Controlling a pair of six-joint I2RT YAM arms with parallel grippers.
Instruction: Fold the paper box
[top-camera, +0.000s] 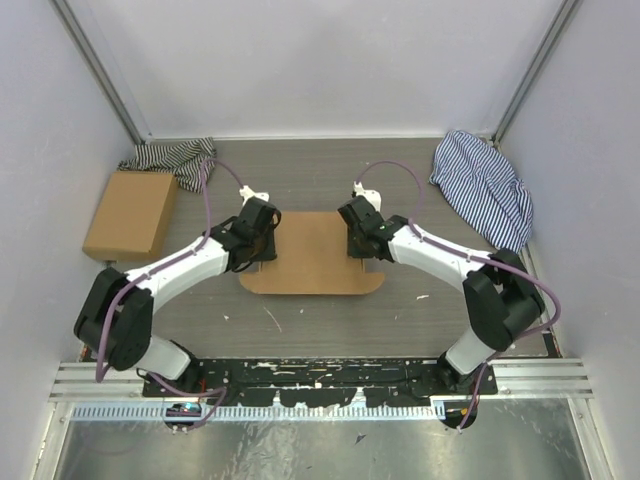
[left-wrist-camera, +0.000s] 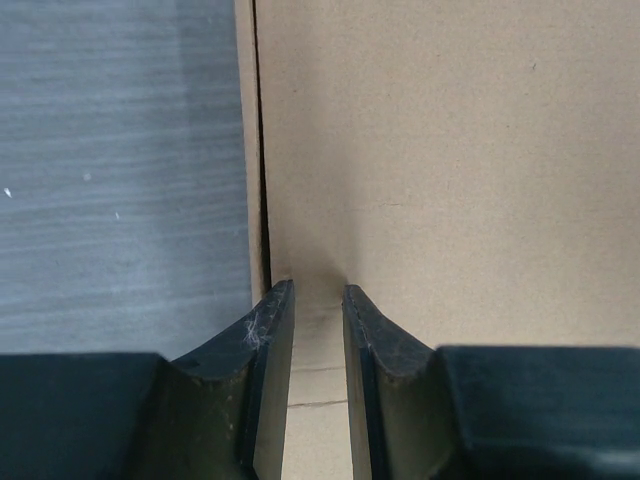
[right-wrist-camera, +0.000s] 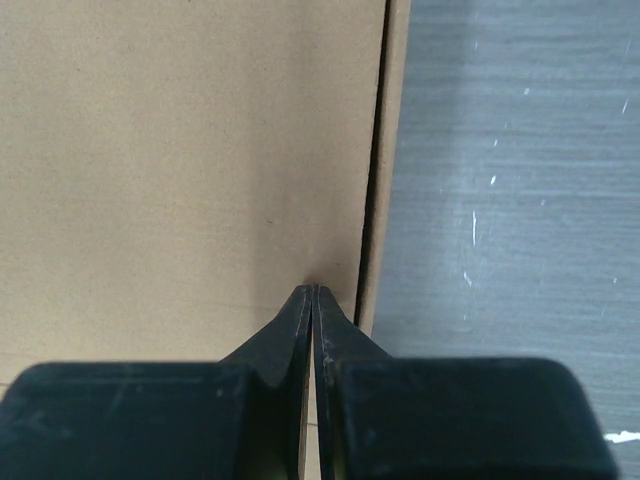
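Observation:
The paper box (top-camera: 312, 255) lies flat and brown on the grey table between my two arms, its rounded near corners toward the bases. My left gripper (top-camera: 262, 252) sits over its left edge. In the left wrist view the left gripper (left-wrist-camera: 318, 292) is open by a narrow gap, with only the box's surface (left-wrist-camera: 450, 170) showing between the fingers, beside a dark slit along the edge. My right gripper (top-camera: 364, 250) sits over the right edge. In the right wrist view the right gripper (right-wrist-camera: 315, 290) is shut, tips touching, resting against the box (right-wrist-camera: 180, 170) near its edge strip.
A second flat brown cardboard box (top-camera: 130, 214) lies at the left. One striped cloth (top-camera: 170, 157) is bunched at the back left, another (top-camera: 483, 187) at the back right. Pale walls enclose the table (top-camera: 320, 180) on three sides.

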